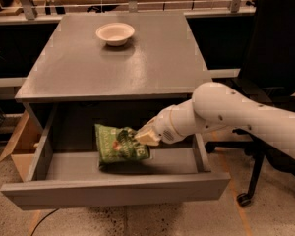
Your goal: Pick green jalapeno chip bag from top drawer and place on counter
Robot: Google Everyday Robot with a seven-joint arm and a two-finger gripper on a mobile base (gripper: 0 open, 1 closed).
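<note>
The green jalapeno chip bag (117,145) hangs tilted above the floor of the open top drawer (113,193), lifted off it. My gripper (141,135) is shut on the bag's right edge and reaches in from the right on the white arm. The grey counter (123,63) lies above the drawer, with the bag still below its front edge.
A white bowl (115,33) stands at the back of the counter. A black office chair (275,82) is at the right, behind my arm. A cardboard box (19,146) sits on the floor at the left of the cabinet.
</note>
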